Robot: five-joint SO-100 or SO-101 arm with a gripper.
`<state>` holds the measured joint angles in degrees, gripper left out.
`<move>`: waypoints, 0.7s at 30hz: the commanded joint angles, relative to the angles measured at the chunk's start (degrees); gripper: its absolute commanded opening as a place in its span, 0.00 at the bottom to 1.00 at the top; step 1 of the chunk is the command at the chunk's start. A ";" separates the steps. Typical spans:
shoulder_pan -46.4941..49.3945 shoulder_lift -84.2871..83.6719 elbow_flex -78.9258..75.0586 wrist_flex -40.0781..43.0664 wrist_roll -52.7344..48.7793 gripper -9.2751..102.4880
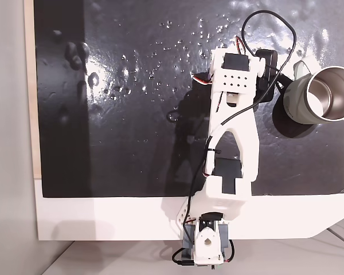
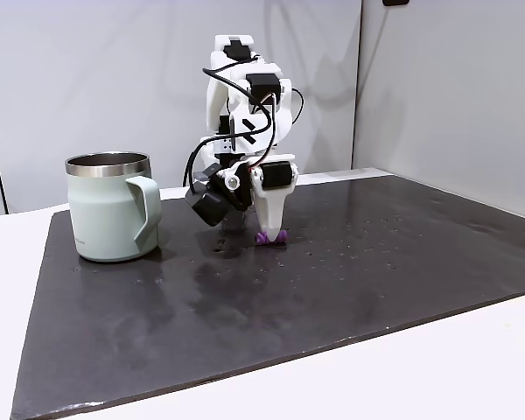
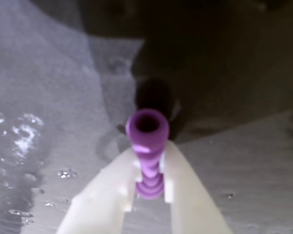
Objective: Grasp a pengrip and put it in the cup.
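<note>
The purple pengrip [image 3: 147, 127] is a short ribbed tube with its open end facing the wrist camera. It sits between my white fingers [image 3: 112, 190], which press on both of its sides. In a fixed view the pengrip [image 2: 271, 236] rests on the black mat under my gripper [image 2: 269, 229], which points straight down and is shut on it. My gripper [image 3: 150, 163] holds the tube near its rear half. The cup [image 2: 109, 210], pale grey-green with a shiny steel inside, stands upright to the left of the arm. In a fixed view from above the cup [image 1: 292, 100] is at the right, close to the arm's wrist.
A glossy black mat [image 1: 103, 143] with small bumps covers most of the white table [image 1: 103, 220]. The arm's base [image 1: 209, 246] stands at the table's front edge. A black cable [image 1: 269, 26] loops above the wrist near the cup.
</note>
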<state>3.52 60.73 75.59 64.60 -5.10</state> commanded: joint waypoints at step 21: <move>1.67 19.60 -34.10 24.61 6.77 0.08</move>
<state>4.13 75.32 45.44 88.15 1.05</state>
